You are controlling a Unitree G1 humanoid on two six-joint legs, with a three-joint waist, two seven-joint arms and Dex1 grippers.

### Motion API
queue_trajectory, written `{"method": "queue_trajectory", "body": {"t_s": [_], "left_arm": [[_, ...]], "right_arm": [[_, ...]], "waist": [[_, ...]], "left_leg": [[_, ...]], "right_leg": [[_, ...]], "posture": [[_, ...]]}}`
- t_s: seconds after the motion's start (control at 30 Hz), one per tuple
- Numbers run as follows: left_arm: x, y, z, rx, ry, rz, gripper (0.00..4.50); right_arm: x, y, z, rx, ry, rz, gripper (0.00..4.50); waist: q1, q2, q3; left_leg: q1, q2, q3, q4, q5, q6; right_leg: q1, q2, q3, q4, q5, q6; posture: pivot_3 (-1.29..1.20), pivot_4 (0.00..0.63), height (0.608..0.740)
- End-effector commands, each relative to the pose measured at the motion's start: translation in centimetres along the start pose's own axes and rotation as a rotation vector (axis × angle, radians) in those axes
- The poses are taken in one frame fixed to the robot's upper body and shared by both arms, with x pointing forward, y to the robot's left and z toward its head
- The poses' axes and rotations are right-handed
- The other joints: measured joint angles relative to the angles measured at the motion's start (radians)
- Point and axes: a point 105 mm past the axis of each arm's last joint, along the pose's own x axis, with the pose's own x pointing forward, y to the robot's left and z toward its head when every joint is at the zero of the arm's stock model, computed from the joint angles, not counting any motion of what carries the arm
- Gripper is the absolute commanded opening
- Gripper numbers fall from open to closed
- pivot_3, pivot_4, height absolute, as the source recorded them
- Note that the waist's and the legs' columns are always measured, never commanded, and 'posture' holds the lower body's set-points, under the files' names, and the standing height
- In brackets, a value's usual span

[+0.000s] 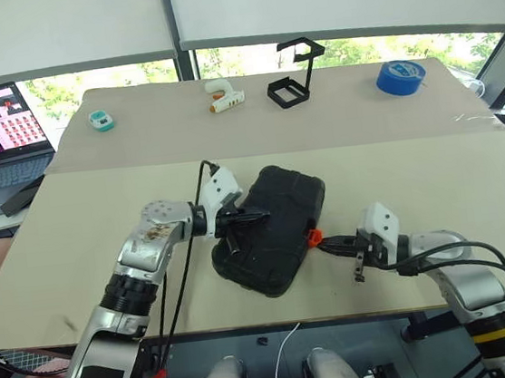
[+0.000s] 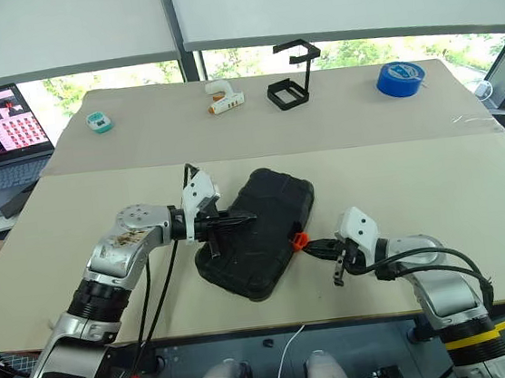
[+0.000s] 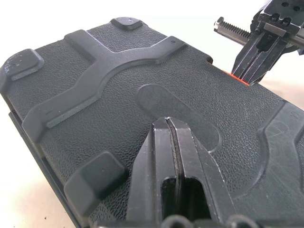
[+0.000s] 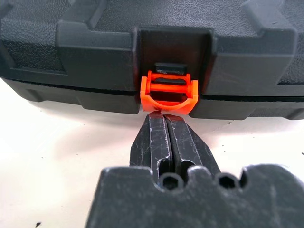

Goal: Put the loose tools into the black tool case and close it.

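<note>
Case lid down, latch is the last bit.

Black tool case (image 1: 271, 232) lies shut near the front edge of the table (image 1: 100, 215), no loose tools visible on top, so presumably all inside. Left gripper (image 1: 257, 215) rests on the lid w/ jaws together, holding nothing, looks like it's pinning the lid. Right gripper (image 4: 164, 116) also pressed together, empty, tips right at the orange latch (image 4: 168, 92) on the case's front edge. Latch looks not fully snapped over yet, can't tell for sure. Blue tape roll (image 1: 400, 76), white-orange gun tool (image 1: 223, 99) & wire stand (image 1: 291, 84) sit well apart at the far side, not part of job.
</note>
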Motion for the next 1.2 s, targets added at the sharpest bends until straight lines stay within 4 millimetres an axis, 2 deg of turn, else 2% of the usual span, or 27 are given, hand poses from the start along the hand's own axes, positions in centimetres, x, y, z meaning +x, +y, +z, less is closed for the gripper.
{"method": "queue_trajectory", "body": {"t_s": [0.03, 0.17, 0.33, 0.57, 0.77, 0.97, 1.2], "left_arm": [[1.2, -1.2, -3.4, -0.071, 0.113, -0.044, 0.02], [1.4, -1.2, -3.7, -0.070, 0.125, -0.049, 0.02], [1.5, -1.2, -3.6, -0.072, 0.124, -0.049, 0.02], [1.6, -1.4, -3.7, -0.076, 0.126, -0.057, 0.02], [1.8, -1.5, -3.8, -0.074, 0.129, -0.064, 0.02], [1.8, -1.4, -3.8, -0.073, 0.130, -0.066, 0.02], [1.8, -1.6, -4.0, -0.079, 0.133, -0.070, 0.02]], "right_arm": [[0.7, 0.7, 2.5, -0.049, -0.086, 0.042, 0.00], [0.8, 0.6, 3.3, -0.028, -0.121, 0.029, 0.00], [-0.2, 0.8, 3.1, -0.023, -0.104, 0.038, 0.00], [-1.3, -0.4, 3.1, -0.047, -0.082, -0.016, 0.00], [-0.9, -0.4, 2.8, -0.062, -0.070, -0.009, 0.00], [-0.6, -1.1, 3.6, -0.118, -0.097, -0.033, 0.00], [-0.5, -0.6, 4.0, -0.128, -0.092, 0.021, 0.00]], "waist": [[0.000, 0.000, 0.000], [0.000, 0.000, 0.000], [0.001, 0.001, 0.000], [0.005, 0.001, -0.001], [0.007, 0.001, -0.001], [0.006, 0.001, -0.001], [0.004, 0.001, -0.001]], "left_leg": [[0.000, 0.000, 0.000, 0.000, 0.000, 0.000], [0.001, 0.000, 0.000, 0.000, 0.000, 0.000], [0.001, 0.000, 0.000, 0.000, 0.000, 0.000], [0.001, -0.001, 0.000, 0.000, 0.000, 0.000], [0.001, 0.000, 0.000, 0.000, 0.000, 0.000], [0.001, 0.000, 0.000, 0.000, 0.000, 0.000], [0.001, 0.000, 0.000, 0.000, 0.000, 0.000]], "right_leg": [[0.000, 0.000, 0.000, 0.000, 0.000, 0.000], [0.001, 0.000, 0.000, 0.000, 0.000, 0.000], [0.001, 0.000, 0.000, 0.000, 0.000, 0.000], [0.001, -0.001, 0.000, 0.000, 0.000, 0.000], [0.001, -0.001, 0.000, 0.000, 0.000, 0.001], [0.001, -0.001, 0.000, 0.000, 0.000, 0.001], [0.002, -0.001, 0.000, 0.000, 0.000, 0.001]], "posture": [[0.00, 0.150, 0.740], [0.00, 0.150, 0.740], [0.00, 0.150, 0.740], [0.00, 0.150, 0.740], [0.00, 0.150, 0.740], [0.00, 0.150, 0.740], [0.00, 0.150, 0.740]]}}
